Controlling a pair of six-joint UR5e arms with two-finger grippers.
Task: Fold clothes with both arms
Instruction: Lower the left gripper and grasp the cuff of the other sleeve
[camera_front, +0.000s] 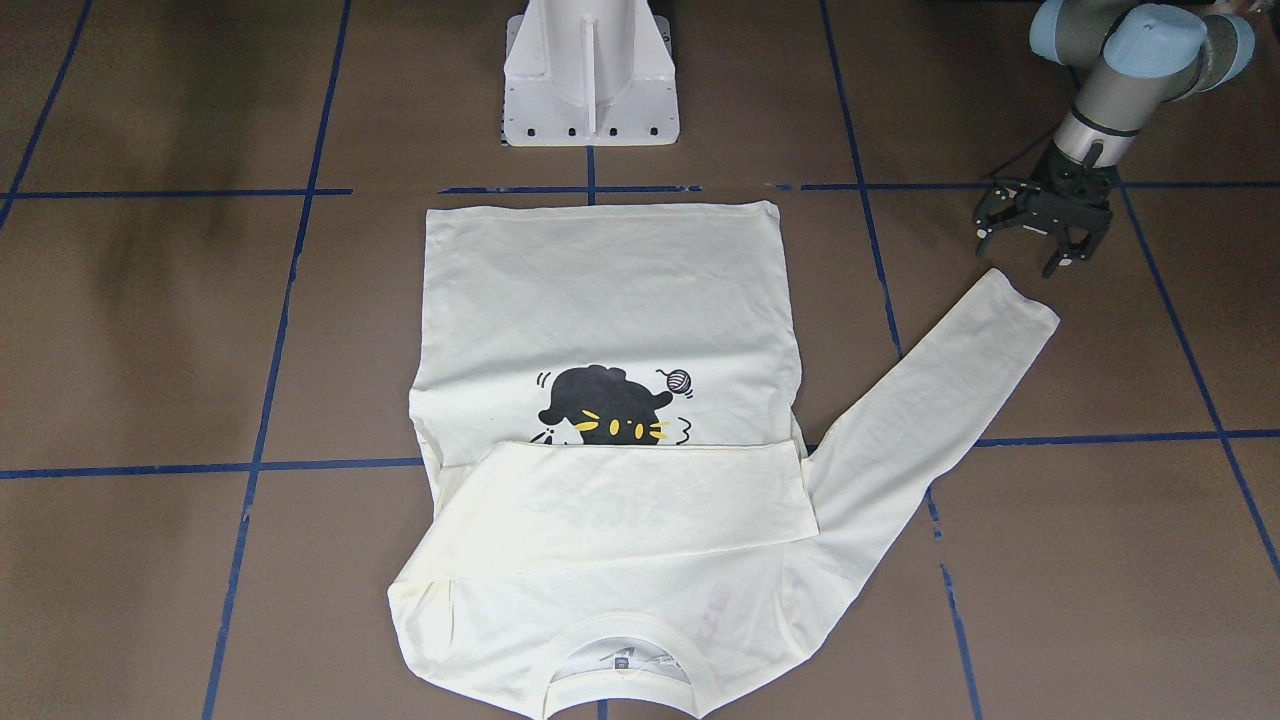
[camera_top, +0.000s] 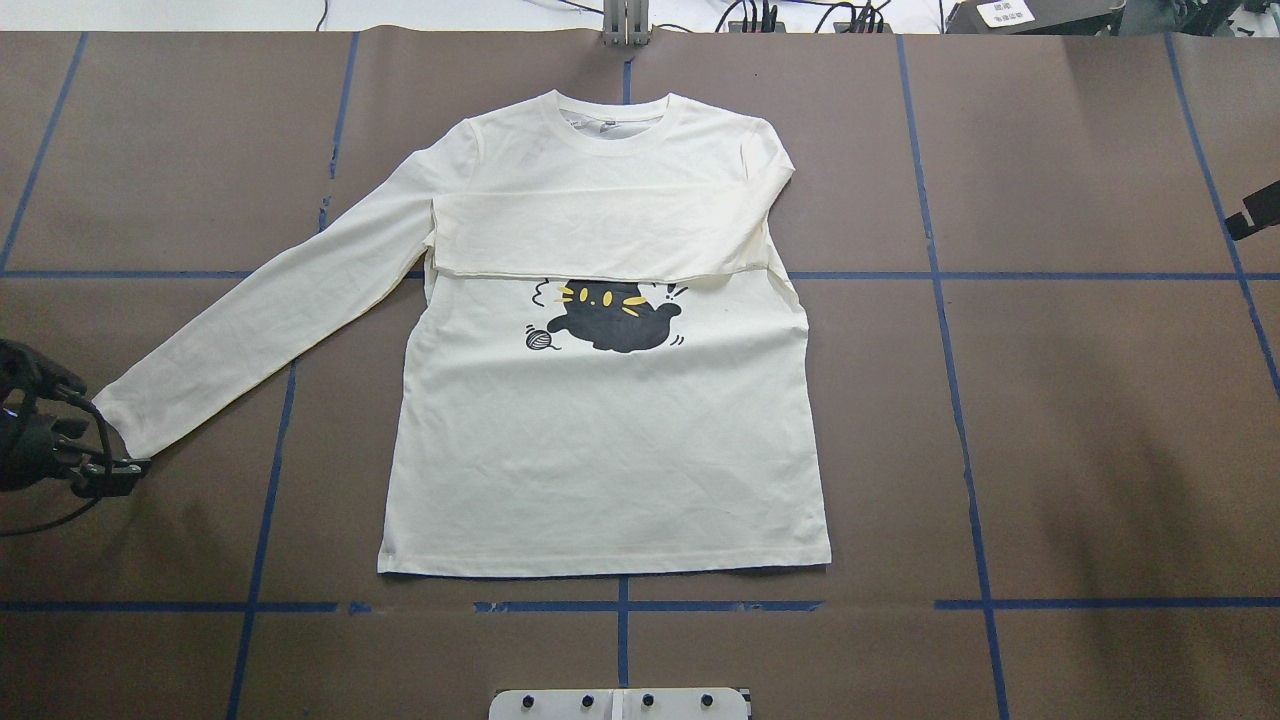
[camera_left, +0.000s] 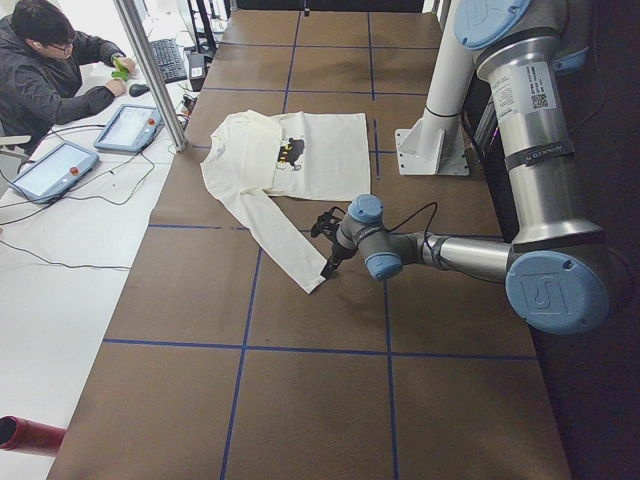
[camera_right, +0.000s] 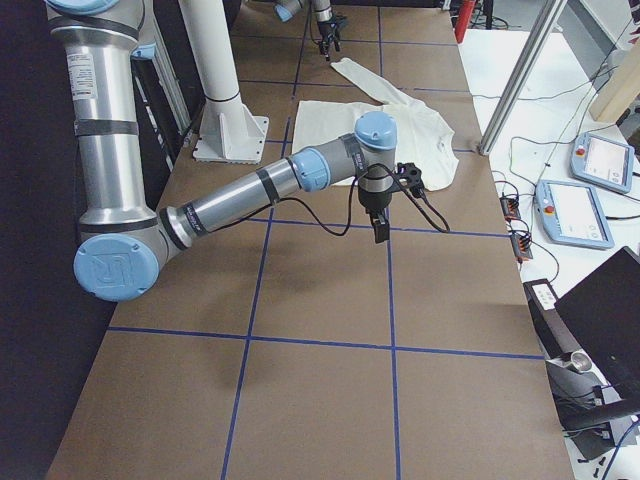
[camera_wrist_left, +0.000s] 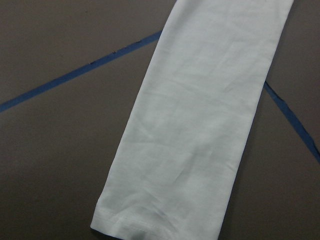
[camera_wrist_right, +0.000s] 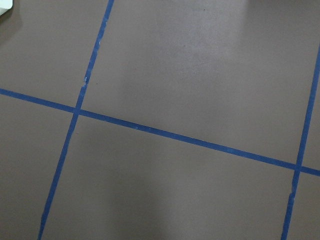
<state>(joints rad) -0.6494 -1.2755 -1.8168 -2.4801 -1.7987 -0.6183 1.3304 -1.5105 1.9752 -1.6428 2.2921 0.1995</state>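
The cream-white long-sleeved T-shirt (camera_top: 600, 440) lies flat, print up, with the black cat (camera_top: 615, 315) and the yarn ball showing. One sleeve is folded across the chest (camera_top: 600, 225) and hides the print's upper part. The other sleeve (camera_top: 260, 310) stretches out flat towards my left gripper. My left gripper (camera_front: 1020, 255) is open and empty, just off the cuff (camera_front: 1020, 300); the left wrist view looks down on that sleeve (camera_wrist_left: 200, 125). My right gripper (camera_right: 380, 225) hangs over bare table far from the shirt; it is open.
The white pedestal base (camera_front: 590, 80) stands behind the shirt's hem. Blue tape lines (camera_wrist_right: 175, 135) grid the brown table. A seated operator (camera_left: 50, 70), tablets and a metal pole (camera_left: 150, 70) are beyond the table's far edge.
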